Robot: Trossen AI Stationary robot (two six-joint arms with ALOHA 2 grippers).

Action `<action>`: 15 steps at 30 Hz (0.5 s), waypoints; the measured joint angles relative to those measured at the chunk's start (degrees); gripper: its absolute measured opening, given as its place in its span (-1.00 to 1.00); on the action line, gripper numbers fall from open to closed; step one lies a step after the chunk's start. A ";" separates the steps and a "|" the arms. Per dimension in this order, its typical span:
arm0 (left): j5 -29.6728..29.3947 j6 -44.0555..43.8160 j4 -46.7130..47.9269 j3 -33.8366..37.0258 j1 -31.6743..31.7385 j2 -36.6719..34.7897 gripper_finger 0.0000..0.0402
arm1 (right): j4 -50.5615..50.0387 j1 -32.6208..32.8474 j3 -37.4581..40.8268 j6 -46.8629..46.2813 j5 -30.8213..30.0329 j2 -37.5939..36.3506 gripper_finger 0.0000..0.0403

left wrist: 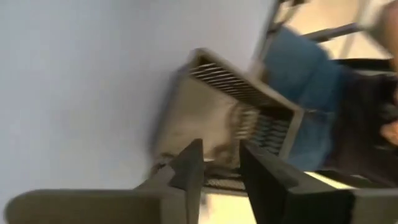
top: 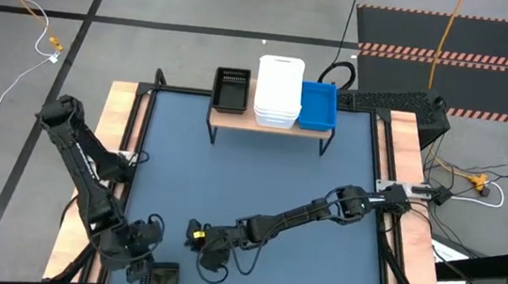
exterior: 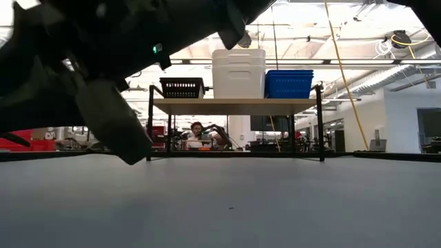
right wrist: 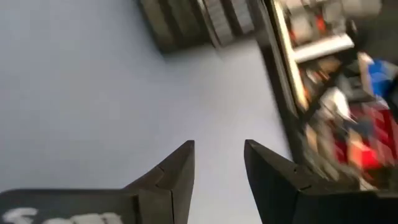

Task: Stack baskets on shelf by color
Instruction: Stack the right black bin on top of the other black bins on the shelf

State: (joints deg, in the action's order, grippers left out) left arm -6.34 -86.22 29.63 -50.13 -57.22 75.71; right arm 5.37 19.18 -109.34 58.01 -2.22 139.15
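My left hand [left wrist: 221, 149] is at the near left corner of the dark blue-grey worktop [top: 259, 180], part open, its two fingers above and still short of a wall of a black mesh-sided plastic basket [left wrist: 249, 106]. I cannot see a firm pinch yet. To do this well, I should close squarely on that wall, low enough that the basket will not swing, and lift only once it sits tight. The basket looks tilted, with its open top turned towards my wrist. I cannot tell from here which way its long axis runs. On the light-wood shelf [top: 270, 125] the black basket [top: 231, 89], the stack of white bins [top: 278, 93] and the bright blue bin [top: 318, 106] all lie lengthwise front to back, so mine should match. My right hand [right wrist: 219, 146] moves nearby over bare worktop, open and empty.
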 joint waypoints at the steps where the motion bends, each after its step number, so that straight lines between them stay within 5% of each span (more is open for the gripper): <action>1: -0.56 -0.08 -1.93 0.00 -0.29 0.27 -0.52 | -0.01 0.00 0.00 1.14 -3.60 0.00 -0.33; 4: -2.04 -0.32 -7.53 0.00 -1.40 2.07 -0.66 | -0.03 -0.06 -0.04 2.60 -13.07 0.00 -0.33; 7: -2.25 -2.01 -9.12 -1.77 -2.25 4.87 -0.82 | -4.82 -0.47 0.00 0.26 -15.22 -1.49 -0.33; 15: -3.20 4.90 3.45 -17.58 -0.52 14.07 -0.98 | -22.46 -3.98 2.12 -27.56 3.11 -13.71 -0.42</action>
State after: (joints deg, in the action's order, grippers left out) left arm -9.54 -81.31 33.07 -67.71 -57.74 89.78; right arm -17.10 15.20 -107.22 30.45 0.89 125.44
